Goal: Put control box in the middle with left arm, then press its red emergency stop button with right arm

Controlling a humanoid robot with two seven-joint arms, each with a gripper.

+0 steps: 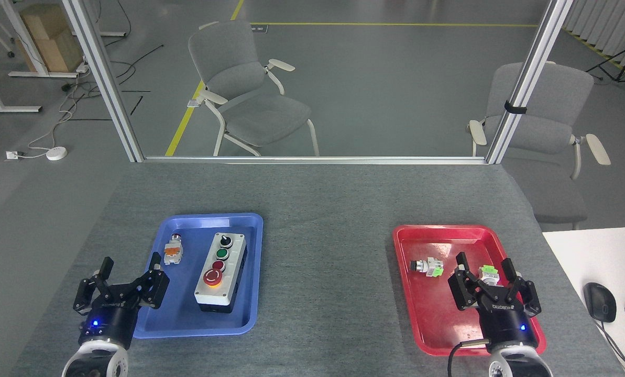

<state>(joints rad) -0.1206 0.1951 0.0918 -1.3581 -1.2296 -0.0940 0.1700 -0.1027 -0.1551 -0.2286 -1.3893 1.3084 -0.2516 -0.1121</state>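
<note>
Nearest the camera, left gripper (129, 275) hovers at the blue tray's (249, 272) left edge, black claws spread wide, holding nothing. Right gripper (486, 272), cable looped off its wrist, hangs over the red tray (412, 283), claws likewise wide. Control box (221, 275), oblong light-grey shell on black base, lies inside the blue tray; its red emergency stop button (211, 277) faces upward. Grey felt tabletop (328, 251) separates both trays.

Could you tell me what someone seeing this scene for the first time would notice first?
Two bright trays on the grey table: a blue tray on the left holding the control box with its red emergency stop button, and a red tray on the right. The open left hand and right hand hover at the near edge.
</note>
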